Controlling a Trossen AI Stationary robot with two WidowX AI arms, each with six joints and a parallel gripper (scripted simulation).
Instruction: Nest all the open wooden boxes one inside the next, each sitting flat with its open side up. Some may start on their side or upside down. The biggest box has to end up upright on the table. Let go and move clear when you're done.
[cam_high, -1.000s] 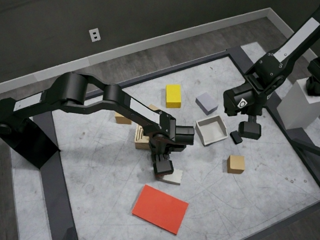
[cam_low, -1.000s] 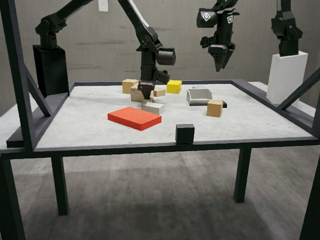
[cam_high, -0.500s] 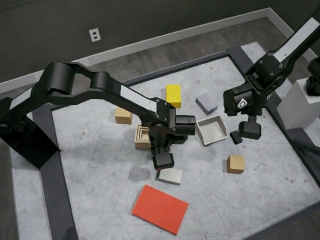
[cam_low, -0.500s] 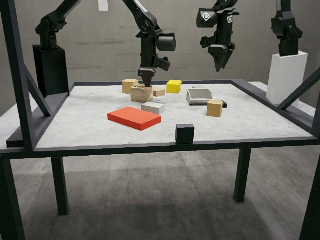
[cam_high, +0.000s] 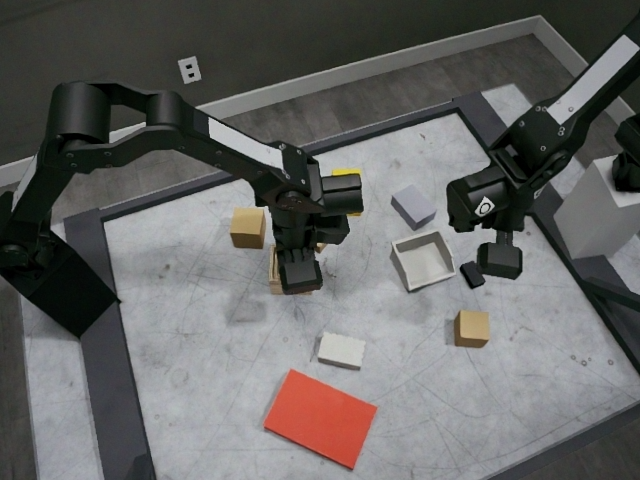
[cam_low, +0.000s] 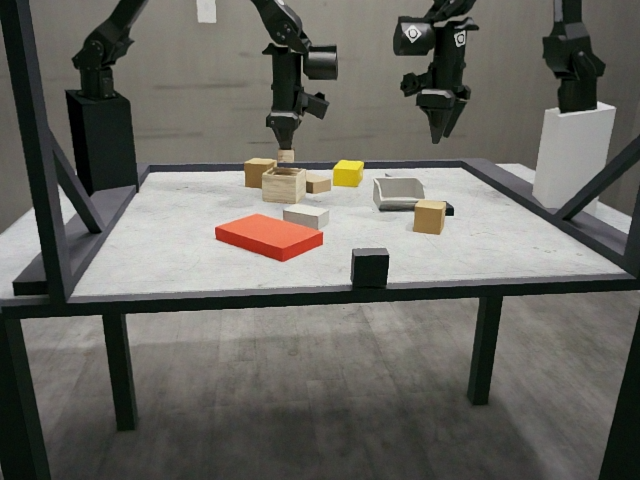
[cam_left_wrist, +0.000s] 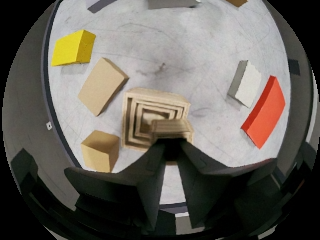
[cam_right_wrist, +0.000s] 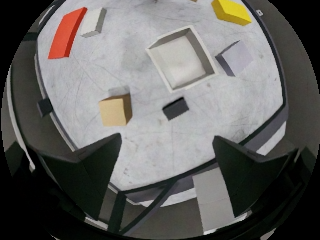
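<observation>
Two end effectors are ours: the left (cam_high: 299, 289) (cam_low: 284, 146) (cam_left_wrist: 173, 145) pinches a small wooden box (cam_low: 285, 155) (cam_left_wrist: 171, 129) above the nested wooden boxes (cam_high: 275, 284) (cam_low: 283, 187) (cam_left_wrist: 126, 122), toward the worktop's (cam_high: 206, 330) (cam_low: 170, 258) far-left corner; the right (cam_high: 499, 260) (cam_low: 442, 138) (cam_right_wrist: 167, 142) is spread.

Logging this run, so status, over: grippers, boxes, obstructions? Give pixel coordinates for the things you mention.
Left gripper (cam_high: 299, 289) (cam_low: 285, 148) (cam_left_wrist: 173, 142) shut on smallest box (cam_low: 285, 155) (cam_left_wrist: 172, 129), above nested boxes (cam_low: 283, 186) (cam_left_wrist: 131, 120). Right gripper (cam_low: 440, 140) (cam_right_wrist: 167, 137) open. Nothing visibly blocking.

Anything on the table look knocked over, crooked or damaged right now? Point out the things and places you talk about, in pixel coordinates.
Nothing stands out: the nested wooden boxes (cam_low: 283, 189) (cam_left_wrist: 155, 94) sit upright together, the pale tray (cam_high: 424, 260) (cam_low: 399, 193) (cam_right_wrist: 182, 60) rests open side up, and I see no spill or breakage.
</observation>
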